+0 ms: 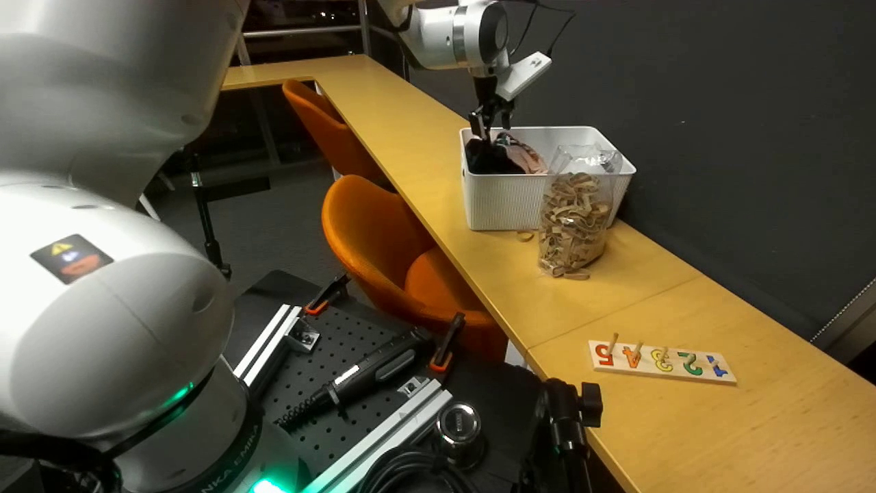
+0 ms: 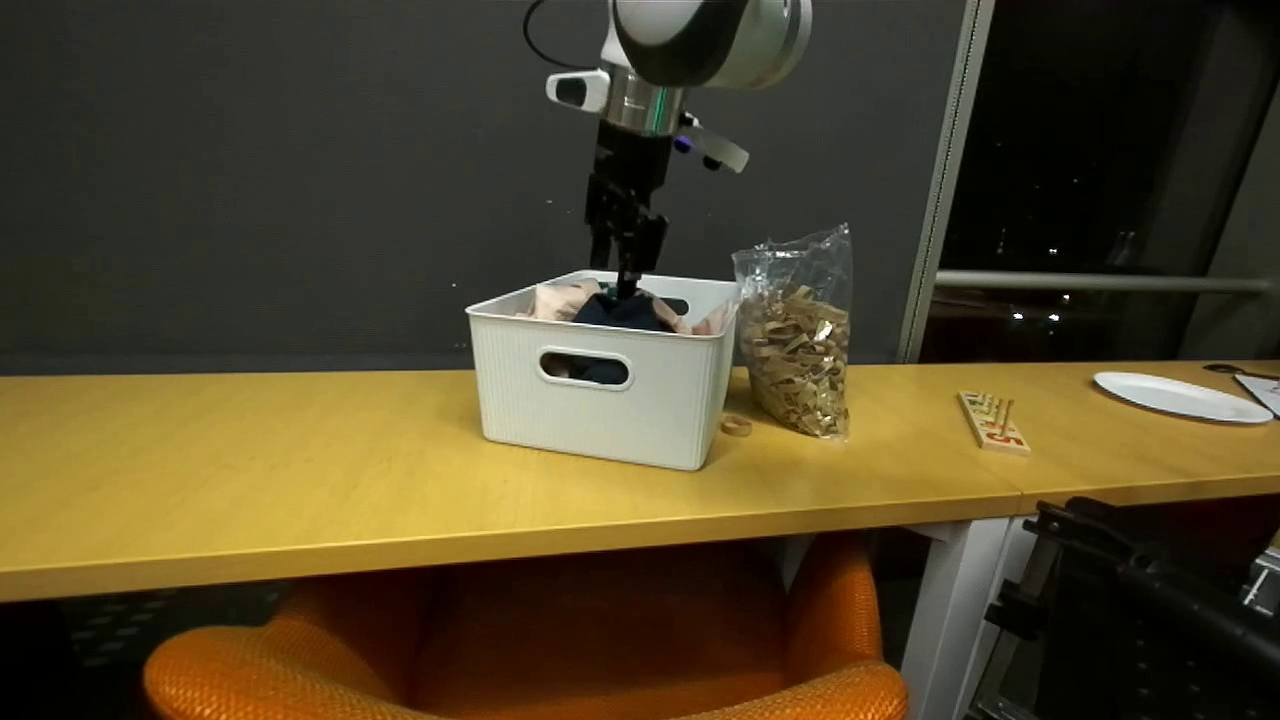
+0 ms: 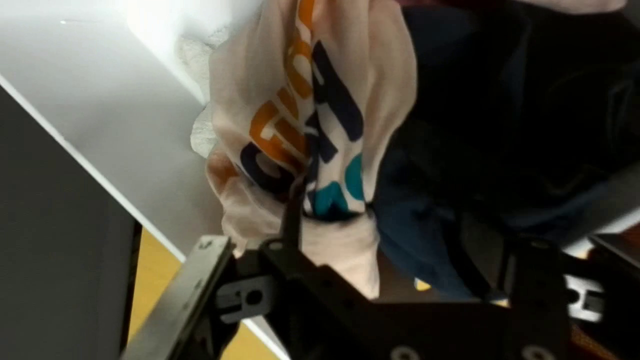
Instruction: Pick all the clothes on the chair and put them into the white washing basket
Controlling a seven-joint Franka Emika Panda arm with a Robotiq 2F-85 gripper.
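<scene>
Peach garment [image 3: 320, 107] printed orange, navy and teal, dark-blue garment [image 2: 618, 313] alongside, both inside white basket [image 2: 655, 410], gripper [image 3: 381, 220] fingers apart.

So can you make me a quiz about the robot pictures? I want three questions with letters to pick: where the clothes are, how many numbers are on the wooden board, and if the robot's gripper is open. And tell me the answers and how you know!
1. Where do the clothes show?
A. on the white plate
B. in the white basket
C. in the clear bag

2. How many numbers are on the wooden board?
A. two
B. nine
C. five

3. How is the gripper?
A. open
B. shut
C. out of sight in every view

Answers:
1 is B, because clothes show inside the white basket in both exterior views.
2 is C, because an exterior view shows 5, 4, 3, 2 and 1 in a row.
3 is A, because its jaws stand well apart in the wrist view.
</scene>
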